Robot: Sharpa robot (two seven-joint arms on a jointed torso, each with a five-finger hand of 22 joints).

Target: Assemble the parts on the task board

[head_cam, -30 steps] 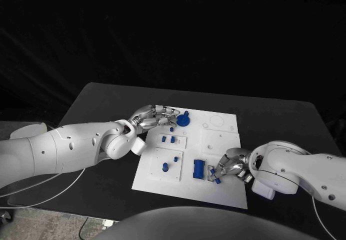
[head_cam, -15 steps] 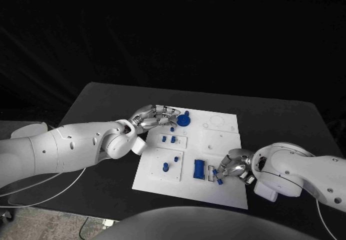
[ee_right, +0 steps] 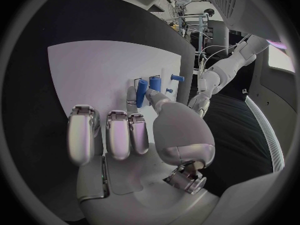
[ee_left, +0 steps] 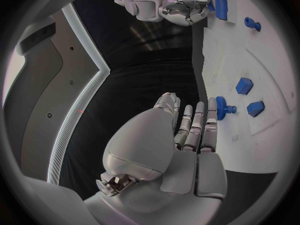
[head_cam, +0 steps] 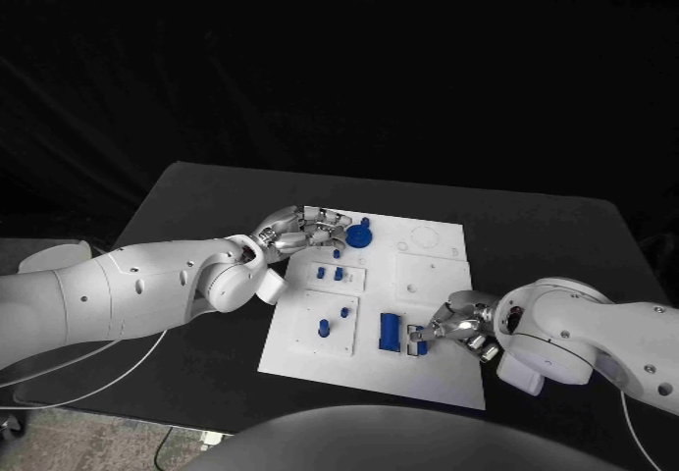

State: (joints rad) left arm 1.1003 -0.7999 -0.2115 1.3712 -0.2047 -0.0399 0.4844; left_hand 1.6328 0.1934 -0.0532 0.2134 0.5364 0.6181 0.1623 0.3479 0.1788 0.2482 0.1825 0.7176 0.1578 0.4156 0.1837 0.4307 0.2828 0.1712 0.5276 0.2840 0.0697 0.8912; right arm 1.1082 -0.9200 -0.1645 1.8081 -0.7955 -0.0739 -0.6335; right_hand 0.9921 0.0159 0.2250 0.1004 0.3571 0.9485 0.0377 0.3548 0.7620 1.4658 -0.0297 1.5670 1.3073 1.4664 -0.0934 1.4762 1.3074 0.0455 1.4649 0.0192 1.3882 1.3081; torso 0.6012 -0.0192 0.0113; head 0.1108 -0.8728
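The white task board lies mid-table. My right hand hovers over its near right part, thumb and a finger pinching a small blue part beside the upright blue block. In the right wrist view the small blue part sits between a fingertip and the thumb, with the blue block just behind. My left hand rests at the board's far left corner, fingers straight and holding nothing, next to the blue gear. The left wrist view shows the fingertips against the blue gear.
Two small blue pieces sit in a raised panel below the gear, and two more lie nearer the board's near edge. The black table has free room around the board on both sides.
My right hand has shifted slightly, bringing the small blue part closer to the blue block. The left hand has stayed put by the gear.
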